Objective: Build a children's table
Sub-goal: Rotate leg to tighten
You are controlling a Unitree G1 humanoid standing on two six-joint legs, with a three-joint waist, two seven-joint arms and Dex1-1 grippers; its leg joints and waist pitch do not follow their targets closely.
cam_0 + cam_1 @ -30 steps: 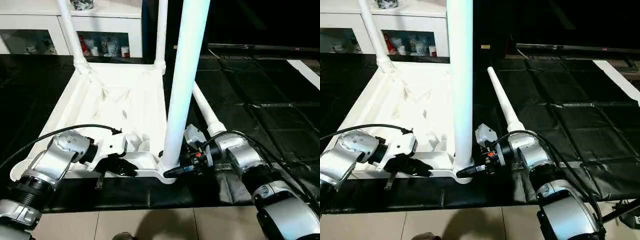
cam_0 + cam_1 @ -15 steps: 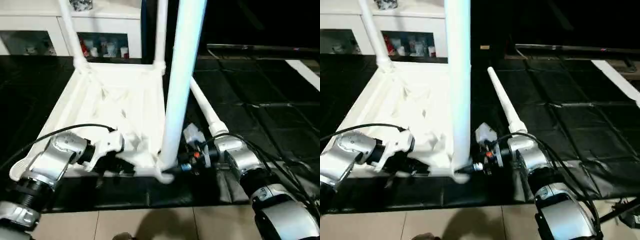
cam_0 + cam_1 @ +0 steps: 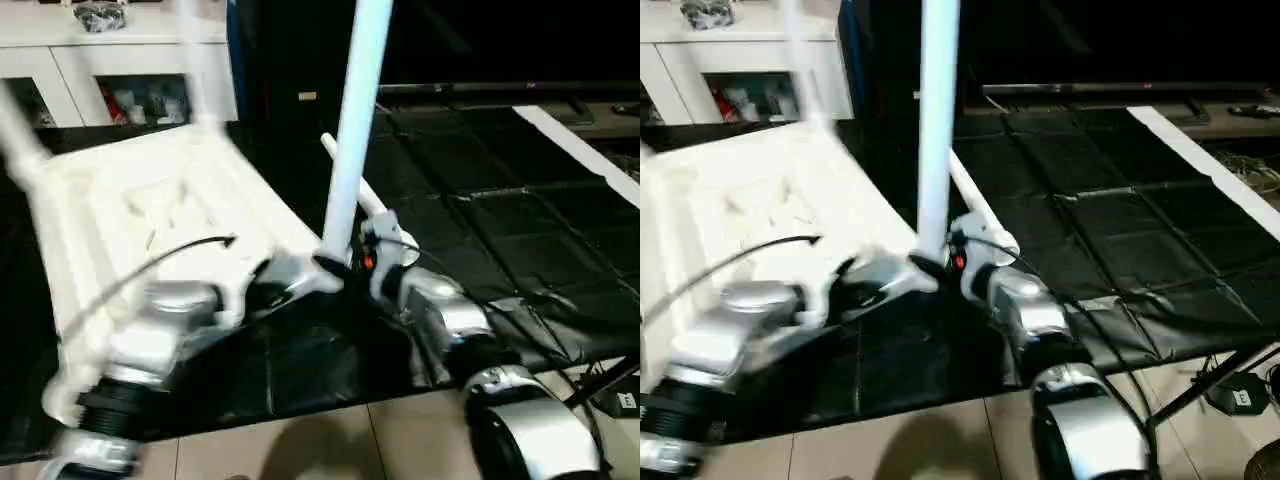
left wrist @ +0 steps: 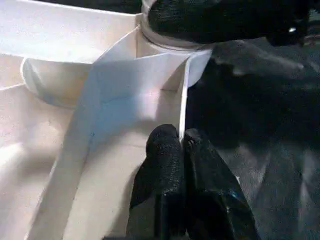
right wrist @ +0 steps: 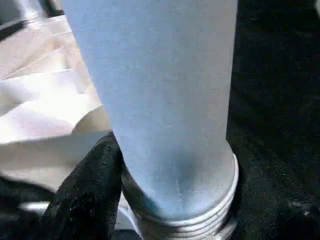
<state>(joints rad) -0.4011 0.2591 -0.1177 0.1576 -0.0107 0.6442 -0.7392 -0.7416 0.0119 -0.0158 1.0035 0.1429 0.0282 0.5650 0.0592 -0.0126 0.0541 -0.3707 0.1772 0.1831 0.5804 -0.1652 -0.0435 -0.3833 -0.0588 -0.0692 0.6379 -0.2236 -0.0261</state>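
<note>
Table (image 3: 150, 215) is lying upside down on the black mat (image 3: 480, 220), legs standing in its sockets. Judging by this, the near-corner leg (image 3: 352, 130) is being seated; next comes pressing it home. Right gripper (image 5: 165, 200) is clasping that leg's base. Left gripper (image 4: 182, 145), pinched closed on the table's rib, is clearest from its wrist camera.

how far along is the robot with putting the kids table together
Well along, it looks. The table top lies upside down on the black mat. Two far legs look fitted, though blurred. In hand: the right gripper holds the near upright leg at its corner socket, while the left gripper, shut, pinches the top's rim. Left: the loose leg lying on the mat, then turning the table over.
</note>
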